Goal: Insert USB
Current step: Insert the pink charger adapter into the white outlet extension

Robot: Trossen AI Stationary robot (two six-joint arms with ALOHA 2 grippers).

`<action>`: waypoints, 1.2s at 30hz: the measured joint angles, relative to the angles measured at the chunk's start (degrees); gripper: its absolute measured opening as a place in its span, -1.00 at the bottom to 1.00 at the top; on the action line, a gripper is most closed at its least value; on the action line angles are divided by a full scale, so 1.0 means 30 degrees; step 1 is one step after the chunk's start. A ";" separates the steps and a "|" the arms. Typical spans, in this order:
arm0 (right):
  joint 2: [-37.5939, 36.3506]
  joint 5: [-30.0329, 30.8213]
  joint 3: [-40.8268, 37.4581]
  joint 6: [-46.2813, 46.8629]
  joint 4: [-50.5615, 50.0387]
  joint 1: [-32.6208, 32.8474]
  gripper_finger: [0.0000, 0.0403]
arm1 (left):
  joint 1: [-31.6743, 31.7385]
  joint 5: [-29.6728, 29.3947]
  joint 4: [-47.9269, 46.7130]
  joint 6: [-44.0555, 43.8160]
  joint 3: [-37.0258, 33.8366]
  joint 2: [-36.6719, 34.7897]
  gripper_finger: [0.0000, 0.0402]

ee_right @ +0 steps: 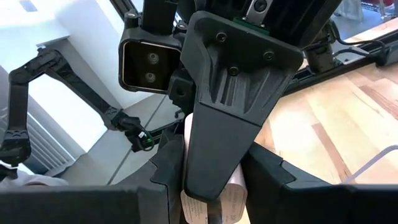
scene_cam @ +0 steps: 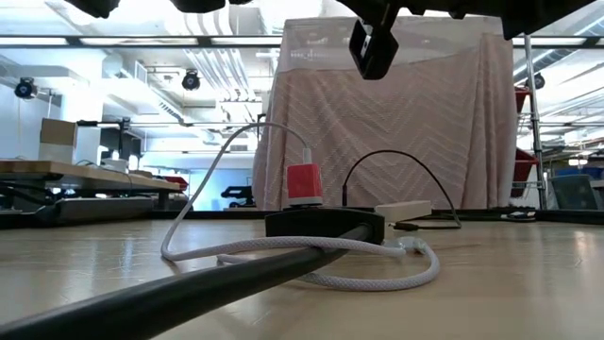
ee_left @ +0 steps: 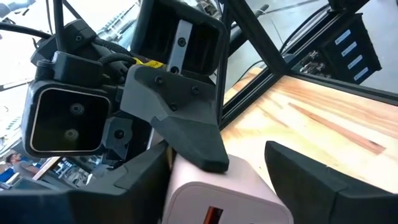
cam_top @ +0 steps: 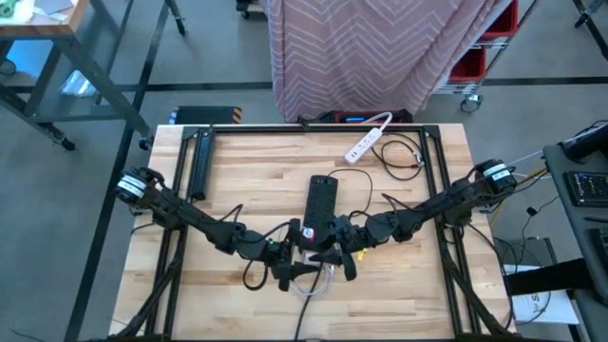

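In both wrist views a pale pink block (ee_left: 217, 193) (ee_right: 233, 196) sits between the fingers over the table's middle. My right gripper (ee_right: 214, 149) (cam_top: 332, 245) is shut on it. My left gripper (ee_left: 217, 155) (cam_top: 302, 255) faces it, open, one finger on each side of the block. In the low view a red charger block (scene_cam: 304, 184) stands on the black power strip (scene_cam: 326, 224) (cam_top: 321, 201). A white braided cable (scene_cam: 283, 247) enters its top, and no fingers are near it. I cannot tell whether the two blocks are the same. My right gripper pinches the pale pink block by two opposite sides (ee_right: 188, 143) between its fingers, coming at it level from the table's right. One of its fingers (ee_left: 186, 124) lies on the block's far upper edge (ee_left: 208, 167). The left finger in front hides the rest.
A white power strip (cam_top: 367, 142) (scene_cam: 403, 210) with a black cord lies at the table's far side. The braided cable loops on the wood near the front (cam_top: 313, 282). Black frame rails (cam_top: 195, 161) run along the table's sides. A draped cloth (scene_cam: 387, 123) hangs behind the table.
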 joint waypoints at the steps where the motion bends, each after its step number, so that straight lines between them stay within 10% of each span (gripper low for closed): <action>1: 0.0000 0.0000 0.0000 0.0000 -0.0007 0.0000 -0.47 | 0.0000 0.0000 0.0008 0.0000 0.0000 0.0000 0.20; 36: -0.0036 -0.0049 0.0022 0.0007 -0.1598 0.0015 -0.47 | -0.0168 -0.0573 -0.2047 -0.2723 -0.0066 -0.1029 0.28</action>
